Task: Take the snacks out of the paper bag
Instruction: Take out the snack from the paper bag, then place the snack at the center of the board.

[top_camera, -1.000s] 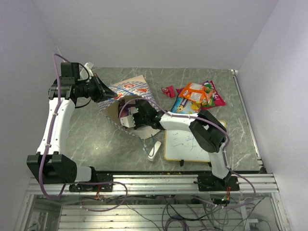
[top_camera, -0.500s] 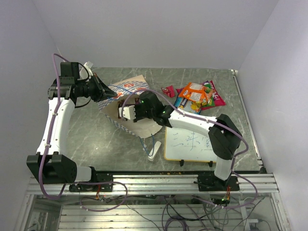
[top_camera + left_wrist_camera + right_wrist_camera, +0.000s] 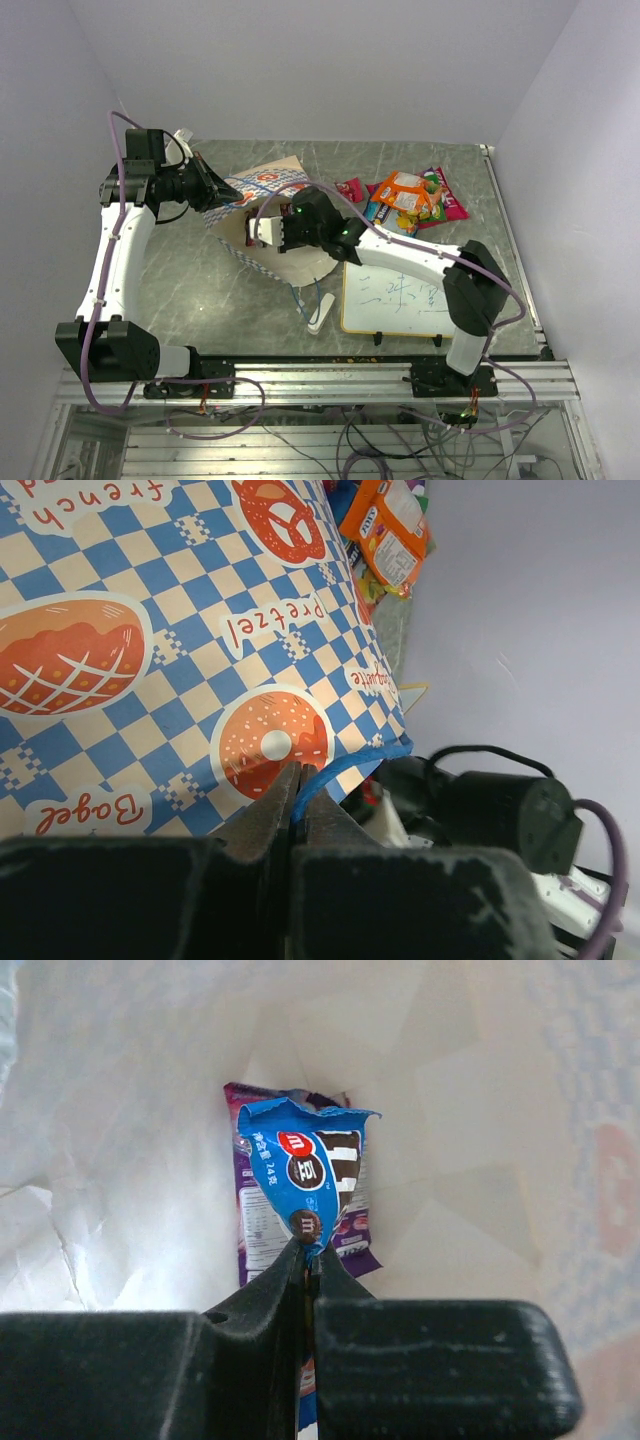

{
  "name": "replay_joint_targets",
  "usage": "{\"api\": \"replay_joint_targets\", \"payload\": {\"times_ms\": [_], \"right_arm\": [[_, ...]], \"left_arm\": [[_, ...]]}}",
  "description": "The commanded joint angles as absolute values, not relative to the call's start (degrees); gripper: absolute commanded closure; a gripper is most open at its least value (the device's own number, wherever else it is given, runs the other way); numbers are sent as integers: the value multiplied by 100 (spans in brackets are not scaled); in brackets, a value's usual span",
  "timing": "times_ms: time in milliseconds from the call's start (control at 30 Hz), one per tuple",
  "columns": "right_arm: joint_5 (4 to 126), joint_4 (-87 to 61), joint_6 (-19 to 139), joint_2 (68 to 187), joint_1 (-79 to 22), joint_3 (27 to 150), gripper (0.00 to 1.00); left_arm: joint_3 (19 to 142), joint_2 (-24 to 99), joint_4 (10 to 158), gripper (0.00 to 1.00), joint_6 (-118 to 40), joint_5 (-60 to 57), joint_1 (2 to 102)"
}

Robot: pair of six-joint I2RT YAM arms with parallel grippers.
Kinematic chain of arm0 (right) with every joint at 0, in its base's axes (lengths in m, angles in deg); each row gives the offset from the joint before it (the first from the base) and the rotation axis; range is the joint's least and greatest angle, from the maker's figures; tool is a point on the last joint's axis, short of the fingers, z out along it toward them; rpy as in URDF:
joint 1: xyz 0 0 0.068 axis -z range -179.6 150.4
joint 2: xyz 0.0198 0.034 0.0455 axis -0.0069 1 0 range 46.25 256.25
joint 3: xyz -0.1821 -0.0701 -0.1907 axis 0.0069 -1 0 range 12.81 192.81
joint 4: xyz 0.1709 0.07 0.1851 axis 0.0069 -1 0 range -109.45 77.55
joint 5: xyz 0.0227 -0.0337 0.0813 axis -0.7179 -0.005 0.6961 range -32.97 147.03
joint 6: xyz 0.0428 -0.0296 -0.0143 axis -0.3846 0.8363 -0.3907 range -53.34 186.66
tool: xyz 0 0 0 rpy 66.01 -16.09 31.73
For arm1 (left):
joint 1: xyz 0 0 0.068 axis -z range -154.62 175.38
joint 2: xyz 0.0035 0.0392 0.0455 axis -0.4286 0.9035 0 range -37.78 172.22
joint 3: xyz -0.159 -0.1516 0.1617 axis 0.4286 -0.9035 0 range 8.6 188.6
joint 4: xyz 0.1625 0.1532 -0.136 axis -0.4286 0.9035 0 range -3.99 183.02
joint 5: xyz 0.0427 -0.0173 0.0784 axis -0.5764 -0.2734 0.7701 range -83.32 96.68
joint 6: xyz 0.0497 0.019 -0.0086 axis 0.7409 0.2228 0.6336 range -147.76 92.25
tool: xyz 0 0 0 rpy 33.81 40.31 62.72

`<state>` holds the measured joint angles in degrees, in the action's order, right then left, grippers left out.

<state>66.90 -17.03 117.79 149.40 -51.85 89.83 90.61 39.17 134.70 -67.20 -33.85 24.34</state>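
The paper bag [image 3: 270,185] lies on its side at the table's middle left; its checkered wall [image 3: 150,640] fills the left wrist view. My left gripper [image 3: 232,195] is shut on the bag's blue cord handle [image 3: 340,765] at the mouth. My right gripper [image 3: 308,1252] is inside the bag, shut on a blue snack packet [image 3: 305,1175]. A purple packet [image 3: 355,1225] lies behind it on the bag's inner wall. Several other snacks [image 3: 405,198] lie in a pile at the back right of the table, with a small red packet [image 3: 349,187] beside them.
A framed whiteboard [image 3: 395,300] lies at the front right under my right arm. A white eraser block [image 3: 320,312] lies just left of it. Grey walls close in on the left, back and right.
My right arm has raised its gripper within the bag's mouth. The left gripper has kept still on the handle.
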Motion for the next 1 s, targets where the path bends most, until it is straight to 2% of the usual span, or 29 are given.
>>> {"api": "replay_joint_targets", "payload": {"times_ms": [0,433,833,967], "right_arm": [[6882,-1499,11333,14321,-5202,8806,100],[7276,-714,10704,13041,-5201,8235,100],[6495,-264,10529,12153,-5014,8166,100],[6274,53,10204,12039,-4676,8170,100]], "left_arm": [[9062,3807,13449,93,-6718,-3305,2406],[8981,3712,13462,93,-6787,-3249,2397],[9033,3723,13465,93,-6877,-3003,2355],[9060,3737,13382,93,-6924,-2988,2334]]}}
